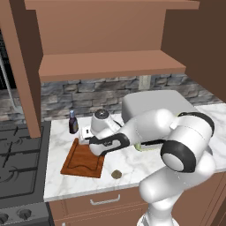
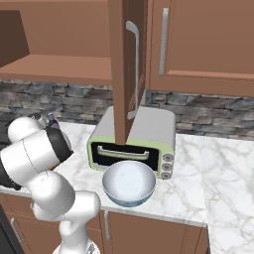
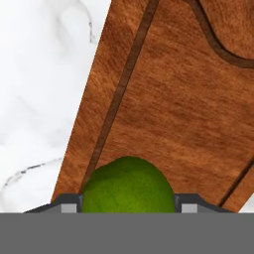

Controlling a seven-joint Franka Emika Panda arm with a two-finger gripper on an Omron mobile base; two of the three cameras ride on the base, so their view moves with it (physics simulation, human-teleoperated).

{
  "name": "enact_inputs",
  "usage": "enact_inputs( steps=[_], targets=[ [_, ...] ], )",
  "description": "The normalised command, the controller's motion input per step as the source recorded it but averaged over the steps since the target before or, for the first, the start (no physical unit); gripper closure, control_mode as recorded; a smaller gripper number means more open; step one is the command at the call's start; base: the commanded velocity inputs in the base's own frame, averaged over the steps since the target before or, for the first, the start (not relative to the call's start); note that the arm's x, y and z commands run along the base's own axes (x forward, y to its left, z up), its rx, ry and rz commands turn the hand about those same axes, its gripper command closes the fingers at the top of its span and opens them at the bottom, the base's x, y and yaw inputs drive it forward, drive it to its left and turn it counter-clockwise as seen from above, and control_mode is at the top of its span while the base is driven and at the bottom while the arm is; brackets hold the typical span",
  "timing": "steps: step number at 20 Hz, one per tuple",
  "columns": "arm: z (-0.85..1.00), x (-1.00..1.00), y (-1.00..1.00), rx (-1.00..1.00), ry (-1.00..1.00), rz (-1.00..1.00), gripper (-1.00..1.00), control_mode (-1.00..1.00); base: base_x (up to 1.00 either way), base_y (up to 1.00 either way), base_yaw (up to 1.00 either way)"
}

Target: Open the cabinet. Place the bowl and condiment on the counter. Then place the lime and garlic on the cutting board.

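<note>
While the arm reaches left over the bench (image 1: 145,170), the scene reads so:

Lime: bright green, finely pitted ball (image 3: 128,186) – sits between the two fingertips, over the far part of the board.
Pincer: (image 3: 128,207) jaws stand either side of the lime; whether they press it I cannot tell.
Cutting board: reddish-brown wood (image 1: 81,160) with a dark groove round its edge – lies flat at the left of the bench; its surface is bare beyond the lime.
Garlic: small grey-brown lump (image 1: 116,174) on the marble, just right of the board's near corner, close to the bench's front edge.
Condiment: dark bottle (image 1: 73,123) upright behind the board, near the stone wall.
Bowl: white inside, blue outside (image 2: 129,183), in front of the toaster oven (image 2: 136,141).
Cabinet: door (image 2: 124,69) swung open, its shelf bare.
</note>
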Motion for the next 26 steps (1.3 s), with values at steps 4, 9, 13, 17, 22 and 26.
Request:
enact_inputs(
  steps=[4,9,13,17,22,26],
  targets=[
    [0.0,0.12,0.29,0.0,0.0,0.01,1.0,-1.0,0.0,0.0,0.0],
    [-0.09,0.0,0.22,0.0,0.0,0.0,1.0,-1.0,0.0,0.0,0.0],
    [-0.03,0.02,0.0,0.0,0.0,0.0,-1.0,-1.0,0.0,0.0,0.0],
    [0.03,0.04,-0.02,0.0,0.0,0.0,-1.0,-1.0,0.0,0.0,0.0],
    [0.36,0.0,-0.1,0.05,0.0,0.0,-1.0,-1.0,0.0,0.0,0.0],
    [0.77,-0.27,-0.24,0.09,0.0,0.01,-1.0,-1.0,0.0,0.0,0.0]
  ],
)
